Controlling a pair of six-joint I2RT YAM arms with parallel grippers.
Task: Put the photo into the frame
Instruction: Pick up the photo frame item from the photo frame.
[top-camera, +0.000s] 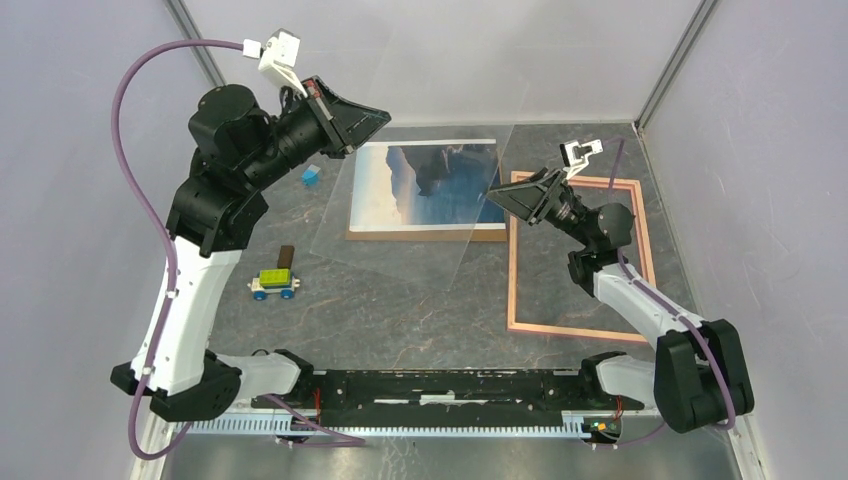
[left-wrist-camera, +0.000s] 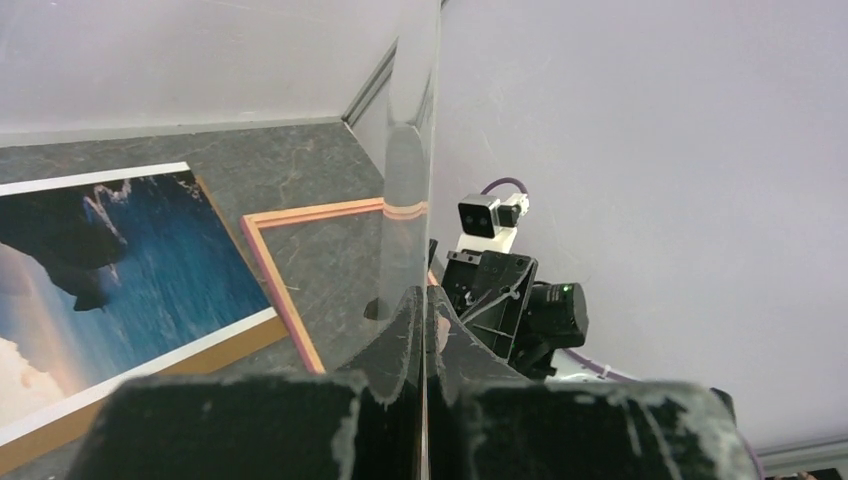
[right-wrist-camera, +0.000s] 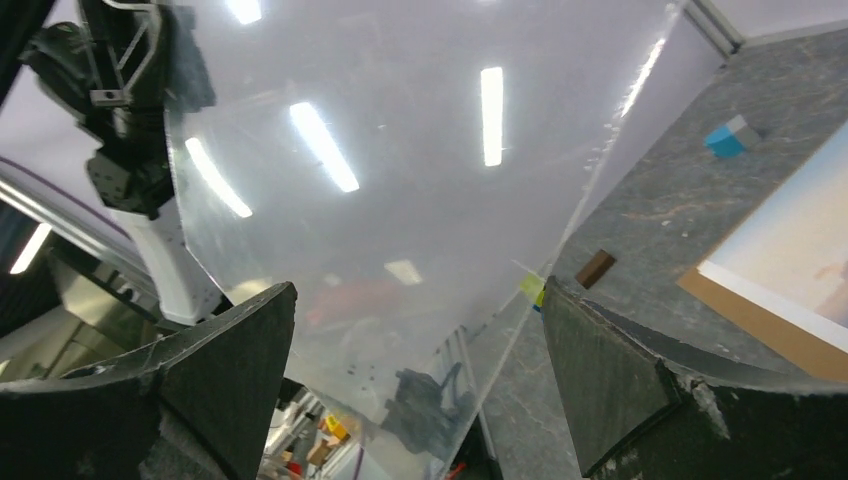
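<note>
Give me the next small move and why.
Probably close the right gripper on the edge of the clear pane. The left gripper is shut on its other side, holding the pane above the photo, while the right's fingers stand open beside it; two grips would steady it toward the empty frame.

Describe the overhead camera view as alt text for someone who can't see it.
The left gripper holds a clear sheet above the table, with the right gripper at its opposite edge. Beneath lies the photo on a brown board, the pink frame to its right.
</note>
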